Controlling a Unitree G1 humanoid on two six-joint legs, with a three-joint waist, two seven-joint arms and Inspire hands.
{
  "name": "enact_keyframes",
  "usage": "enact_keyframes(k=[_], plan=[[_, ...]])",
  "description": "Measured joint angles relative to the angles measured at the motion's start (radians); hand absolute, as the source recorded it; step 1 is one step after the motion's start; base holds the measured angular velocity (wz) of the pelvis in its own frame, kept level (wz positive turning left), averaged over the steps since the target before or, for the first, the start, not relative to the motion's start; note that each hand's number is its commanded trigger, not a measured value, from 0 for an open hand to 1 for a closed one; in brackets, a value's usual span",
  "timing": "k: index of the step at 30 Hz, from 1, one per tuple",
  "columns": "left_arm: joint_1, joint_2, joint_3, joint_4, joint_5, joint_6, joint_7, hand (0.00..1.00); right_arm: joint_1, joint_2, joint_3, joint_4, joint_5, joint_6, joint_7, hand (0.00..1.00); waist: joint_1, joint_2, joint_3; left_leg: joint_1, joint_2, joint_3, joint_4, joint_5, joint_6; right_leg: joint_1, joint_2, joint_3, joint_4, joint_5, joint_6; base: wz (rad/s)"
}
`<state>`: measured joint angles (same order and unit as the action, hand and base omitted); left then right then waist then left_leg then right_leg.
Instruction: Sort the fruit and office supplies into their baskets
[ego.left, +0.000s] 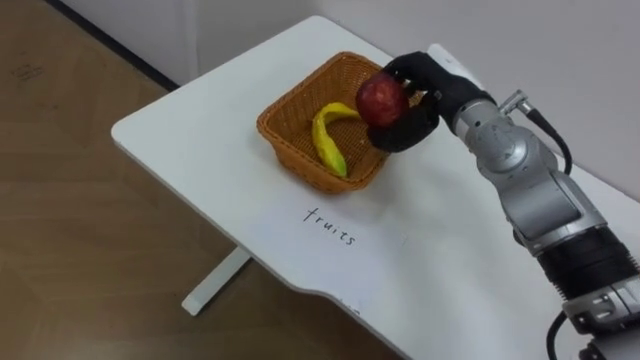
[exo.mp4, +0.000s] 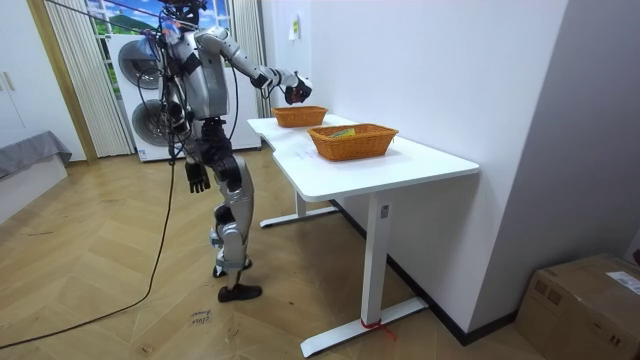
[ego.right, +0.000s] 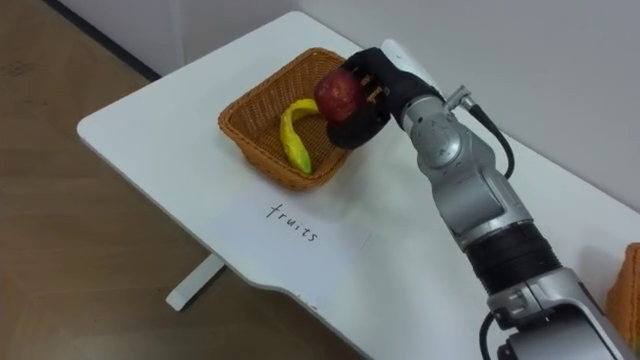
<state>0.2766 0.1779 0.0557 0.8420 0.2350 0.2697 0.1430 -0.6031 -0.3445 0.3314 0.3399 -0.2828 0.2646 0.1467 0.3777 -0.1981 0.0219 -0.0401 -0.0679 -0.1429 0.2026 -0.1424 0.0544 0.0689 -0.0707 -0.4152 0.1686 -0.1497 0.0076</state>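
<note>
While the left hand (exo.mp4: 197, 178) hangs at the robot's side, we log the right hand (ego.left: 418, 128) above the worktop (ego.left: 200, 160), fingers curled round the apple (ego.left: 381, 100) over the right rim of the basket (ego.left: 300, 158). We judge it firm, smooth, bruisable: grip across its widest part. Inside lies a banana (ego.left: 328, 140).

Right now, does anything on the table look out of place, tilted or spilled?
Nothing stands out. The basket sits flat on the white table, a banana lies inside it, and the right hand holds a red apple over its rim.
</note>
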Motion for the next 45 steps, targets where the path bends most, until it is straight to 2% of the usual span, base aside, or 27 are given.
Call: enact_keyframes(k=[2,4,9,11,14,15,32,45], plan=[[-0.001,0.000,0.000,0.000,0.005,0.010,-0.002,0.00,0.000,0.000,0.000,0.000,0.000,0.005,0.009,1.00,0.004,0.000,0.0000,-0.001,0.000,0.000,0.000,0.000,0.000,-0.001,0.000,0.001,0.000,0.000,0.000,0.00],[-0.001,-0.001,0.000,0.000,0.016,0.011,-0.004,0.00,0.000,0.000,0.000,0.000,0.000,0.017,0.009,1.00,0.010,0.000,-0.0002,0.000,0.000,0.000,0.000,0.000,0.000,-0.001,0.000,0.003,0.000,0.000,0.000,0.00],[-0.001,-0.002,0.000,0.000,0.021,0.011,-0.008,0.00,0.000,0.000,0.000,0.000,-0.002,0.019,0.009,1.00,0.015,-0.001,-0.0005,0.000,0.000,0.000,0.000,0.000,0.000,-0.001,0.001,0.003,0.000,0.000,0.000,0.00],[-0.001,-0.001,0.000,0.000,0.021,0.011,-0.008,0.00,0.000,0.000,0.000,0.001,-0.001,0.019,0.009,0.91,0.019,-0.002,-0.0001,0.000,0.001,0.000,0.000,0.000,0.000,-0.001,0.001,0.003,0.000,0.000,0.000,0.00],[-0.001,-0.001,0.000,0.000,0.021,0.010,-0.008,0.00,0.000,0.000,0.001,0.007,0.000,0.019,0.009,0.33,0.021,-0.004,0.0009,0.000,0.001,0.001,0.000,0.000,0.000,-0.001,0.001,0.003,0.000,0.000,0.000,0.00],[-0.001,-0.001,0.000,0.000,0.021,0.010,-0.009,0.00,0.000,0.000,0.002,0.011,0.000,0.019,0.009,0.00,0.021,-0.004,0.0011,0.000,0.001,0.001,0.000,0.000,0.000,-0.001,0.001,0.003,0.000,0.000,0.000,0.00],[-0.001,-0.001,0.002,-0.007,0.022,0.012,-0.016,0.00,0.000,0.000,0.002,0.012,0.001,0.021,0.019,0.00,0.039,-0.004,0.0013,0.000,0.001,0.001,0.000,0.000,0.000,-0.001,0.001,0.004,0.000,0.000,0.000,0.00],[0.000,-0.001,0.003,-0.009,0.022,0.014,-0.028,0.00,0.000,0.000,0.001,0.012,0.000,0.021,0.019,0.00,0.035,-0.003,0.0015,0.000,0.001,0.001,0.001,0.000,0.000,-0.001,0.001,0.005,0.000,0.000,0.000,0.00]])
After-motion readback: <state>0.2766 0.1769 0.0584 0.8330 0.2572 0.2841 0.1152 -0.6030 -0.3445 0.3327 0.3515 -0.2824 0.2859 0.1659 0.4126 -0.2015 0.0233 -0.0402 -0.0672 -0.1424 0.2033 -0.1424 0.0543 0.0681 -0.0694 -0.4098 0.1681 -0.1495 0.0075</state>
